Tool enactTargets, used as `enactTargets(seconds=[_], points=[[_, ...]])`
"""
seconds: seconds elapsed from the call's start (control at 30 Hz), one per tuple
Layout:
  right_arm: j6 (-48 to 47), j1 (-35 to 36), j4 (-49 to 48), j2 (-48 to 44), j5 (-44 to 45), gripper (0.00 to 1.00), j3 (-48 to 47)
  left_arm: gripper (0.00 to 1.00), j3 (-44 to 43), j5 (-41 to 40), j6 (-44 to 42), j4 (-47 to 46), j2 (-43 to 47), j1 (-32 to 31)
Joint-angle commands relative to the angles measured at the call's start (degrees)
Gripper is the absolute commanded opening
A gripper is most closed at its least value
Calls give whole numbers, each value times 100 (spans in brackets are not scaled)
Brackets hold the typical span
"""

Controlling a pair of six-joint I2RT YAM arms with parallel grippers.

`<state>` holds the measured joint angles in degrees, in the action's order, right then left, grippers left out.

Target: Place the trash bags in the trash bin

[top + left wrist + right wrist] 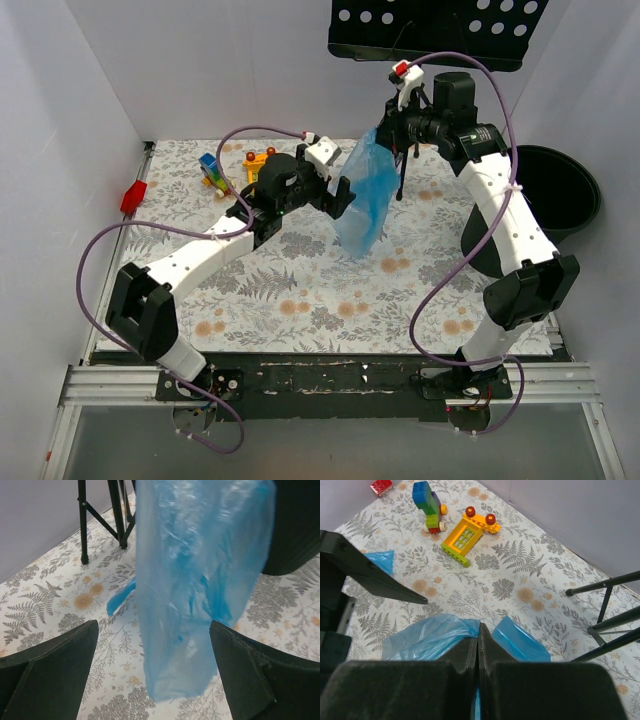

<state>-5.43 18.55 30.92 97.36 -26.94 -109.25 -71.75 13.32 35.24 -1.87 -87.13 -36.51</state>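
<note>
- Bag (pixel 362 195): hung as one loose blue see-through sheet at mid frame of the top view, above the mat (pixel 300 290) and left of the bin (pixel 560 190).
- Pinched at its top edge by the right gripper (pixel 392 128), high in the upper middle of the frame; lower end dangled just over the mat, contact with it not clear.
- Seen from the right wrist: right gripper (pixel 478 627) clenched, fingers (pixel 455 655) pressed flat together on the bag (pixel 430 635), with film bulging out to both sides at lower centre.
- Left gripper (pixel 340 195): reached in from the left, level with the middle of the sheet.
- Seen from the left wrist: left gripper (pixel 153 625) spread wide, grasping nothing; bag (pixel 200 580) hung in the gap between its fingers (pixel 55 670), right edge close to the other finger.
- Narrow blue strip (pixel 120 600) low at the left of the sheet; could not tell whether part of the same bag.
- Bin stood at the right edge of the mat, apart from the bag; its dark wall (pixel 295 530) filled the upper right of the left wrist view.
- Stand (pixel 430 30) at top centre, its legs (pixel 100 515) planted on the mat behind the bag.
- Blocks (pixel 215 170) lay in the upper left, well apart from the bag.
</note>
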Motion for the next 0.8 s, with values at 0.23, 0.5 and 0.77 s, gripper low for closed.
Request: enactTargets(seconds=[0.23, 0.5, 0.77], points=[[-160, 44, -191, -446, -752, 1, 536, 77, -226, 836, -518, -1088, -769, 4], [-169, 53, -209, -341, -358, 4, 642, 2, -1245, 1355, -73, 793, -1579, 144], [68, 395, -279, -297, 1128, 58, 1064, 0, -1666, 1173, 1431, 925, -1227, 232]])
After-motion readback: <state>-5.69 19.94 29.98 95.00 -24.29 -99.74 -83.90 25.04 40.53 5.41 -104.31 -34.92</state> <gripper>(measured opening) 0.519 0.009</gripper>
